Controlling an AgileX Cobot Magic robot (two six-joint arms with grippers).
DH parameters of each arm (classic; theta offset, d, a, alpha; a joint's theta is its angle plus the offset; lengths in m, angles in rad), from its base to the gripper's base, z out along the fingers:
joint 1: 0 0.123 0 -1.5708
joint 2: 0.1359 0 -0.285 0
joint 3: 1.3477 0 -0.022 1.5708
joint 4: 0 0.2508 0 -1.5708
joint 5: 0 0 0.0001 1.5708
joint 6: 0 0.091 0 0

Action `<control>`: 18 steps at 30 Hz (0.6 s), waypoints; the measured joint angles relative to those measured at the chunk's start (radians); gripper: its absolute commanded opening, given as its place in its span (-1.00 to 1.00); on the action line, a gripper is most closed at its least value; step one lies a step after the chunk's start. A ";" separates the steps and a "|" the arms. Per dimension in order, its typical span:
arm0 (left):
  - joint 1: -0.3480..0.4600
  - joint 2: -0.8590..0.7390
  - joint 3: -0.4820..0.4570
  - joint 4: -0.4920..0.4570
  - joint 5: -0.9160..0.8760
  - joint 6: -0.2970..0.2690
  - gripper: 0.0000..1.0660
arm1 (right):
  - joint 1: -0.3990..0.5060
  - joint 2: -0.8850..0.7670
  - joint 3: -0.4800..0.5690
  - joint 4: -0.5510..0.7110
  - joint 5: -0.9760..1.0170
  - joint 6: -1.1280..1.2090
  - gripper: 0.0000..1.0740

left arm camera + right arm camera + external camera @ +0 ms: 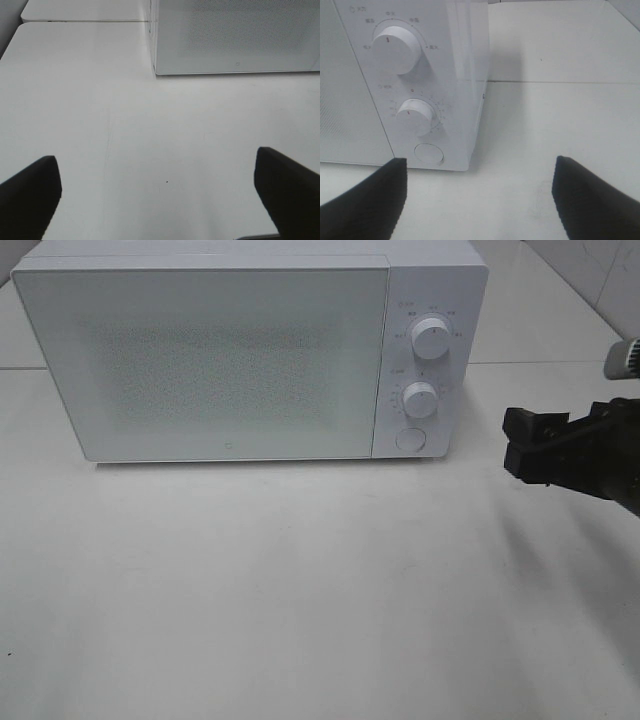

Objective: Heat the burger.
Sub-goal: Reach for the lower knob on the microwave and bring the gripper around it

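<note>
White microwave [200,350] stands at the far side of the white table [300,590], its door shut and its speckled front opaque (whether the burger sits inside cannot be told; it shows in no view). An upper knob [430,340], lower knob [420,398] and round button [409,439] line its right panel. The right gripper [516,443] hovers right of that panel, jaws spread wide, holding nothing. The left gripper [160,200] hangs over the table near the microwave's left end, jaws fully apart and empty.
</note>
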 measured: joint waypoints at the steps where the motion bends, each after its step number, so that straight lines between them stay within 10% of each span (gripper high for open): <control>1: 0.000 0.000 0.000 0.000 0.000 0.000 0.94 | 0.000 0.000 0.000 0.000 0.000 0.000 0.42; 18: 0.000 0.000 0.000 0.000 0.000 0.000 0.94 | 0.411 0.241 0.002 0.449 -0.320 -0.149 0.42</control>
